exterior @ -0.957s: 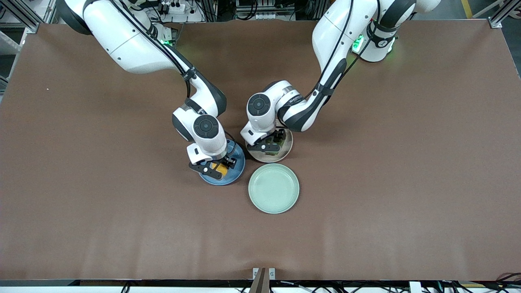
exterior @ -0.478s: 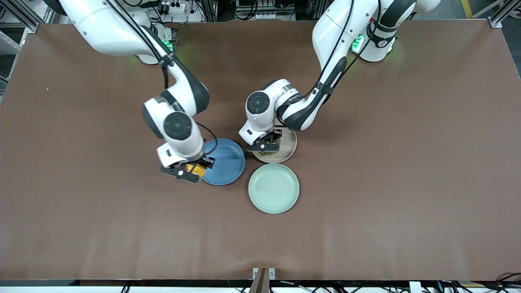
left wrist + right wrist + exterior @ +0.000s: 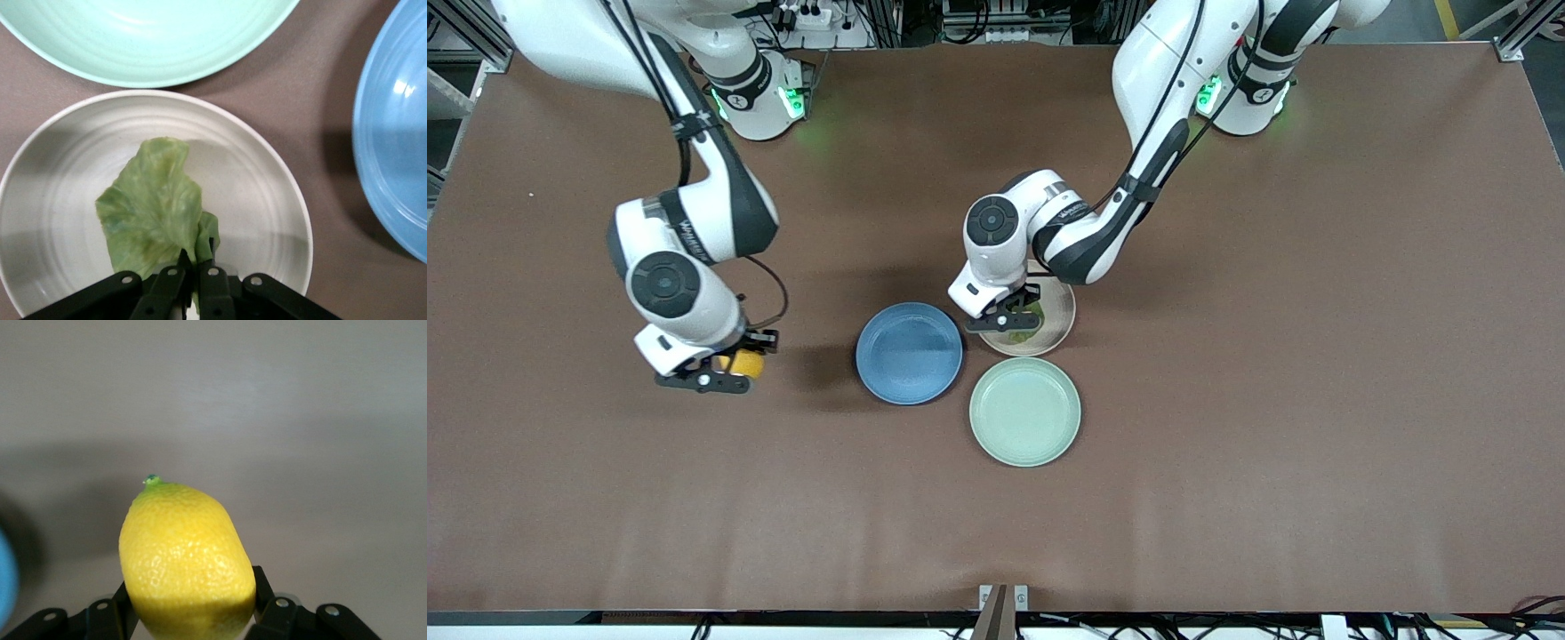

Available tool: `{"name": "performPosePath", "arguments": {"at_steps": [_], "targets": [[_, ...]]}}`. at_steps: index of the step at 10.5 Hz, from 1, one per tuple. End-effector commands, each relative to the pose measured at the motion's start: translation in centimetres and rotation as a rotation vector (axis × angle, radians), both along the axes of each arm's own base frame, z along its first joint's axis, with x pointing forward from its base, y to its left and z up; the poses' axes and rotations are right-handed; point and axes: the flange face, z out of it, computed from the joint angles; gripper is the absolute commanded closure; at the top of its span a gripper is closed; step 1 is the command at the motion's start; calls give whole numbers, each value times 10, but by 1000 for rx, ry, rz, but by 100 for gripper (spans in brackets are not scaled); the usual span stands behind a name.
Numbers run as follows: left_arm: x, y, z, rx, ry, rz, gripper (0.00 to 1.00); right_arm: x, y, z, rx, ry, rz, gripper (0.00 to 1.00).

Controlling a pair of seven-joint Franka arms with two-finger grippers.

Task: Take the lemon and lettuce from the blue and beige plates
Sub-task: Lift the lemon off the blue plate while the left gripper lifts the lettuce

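Observation:
My right gripper is shut on the yellow lemon and holds it over bare table, off the blue plate toward the right arm's end. The lemon is in the lower middle of the right wrist view. My left gripper is shut on the green lettuce leaf just above the beige plate. In the left wrist view the fingertips pinch the leaf's edge and the leaf hangs over the beige plate. The blue plate holds nothing.
A pale green plate with nothing on it lies nearer the front camera, touching distance from both other plates; it also shows in the left wrist view. The brown table spreads wide on both ends.
My right gripper has lifted the lemon off the blue plate and carried it toward the right arm's end. My left gripper has closed on the lettuce and raised it slightly.

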Motion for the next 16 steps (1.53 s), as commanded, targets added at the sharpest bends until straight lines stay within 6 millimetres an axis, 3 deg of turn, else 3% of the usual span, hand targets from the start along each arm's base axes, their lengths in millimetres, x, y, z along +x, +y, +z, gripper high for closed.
{"name": "performPosePath", "arguments": {"at_steps": [1, 2, 3, 5, 9, 12, 13, 14, 15, 16], "targets": [[8, 7, 44, -7, -34, 34, 100, -21, -73, 2, 93, -20, 59, 100], [12, 12, 65, -1, -41, 41, 100, -27, -110, -12, 152, -26, 99, 100], [28, 30, 82, 10, -41, 72, 100, -33, -141, -25, 204, -47, 116, 100], [55, 65, 98, 33, -30, 118, 100, -41, -167, -39, 245, -48, 113, 100], [114, 157, 92, 77, 34, 3, 100, -45, -171, -100, 216, -75, 115, 100], [147, 228, 88, 90, 98, -103, 100, -43, -154, -109, 223, -69, 129, 100], [146, 240, 99, 101, 146, -135, 100, -43, -149, -109, 228, -70, 130, 97], [146, 253, 100, 113, 180, -162, 100, -43, -149, -109, 232, -71, 115, 34], [148, 263, 100, 112, 197, -186, 100, -42, -148, -107, 237, -75, 107, 0], [147, 266, 99, 123, 213, -191, 100, -38, -145, -95, 240, -85, 113, 0]]}}
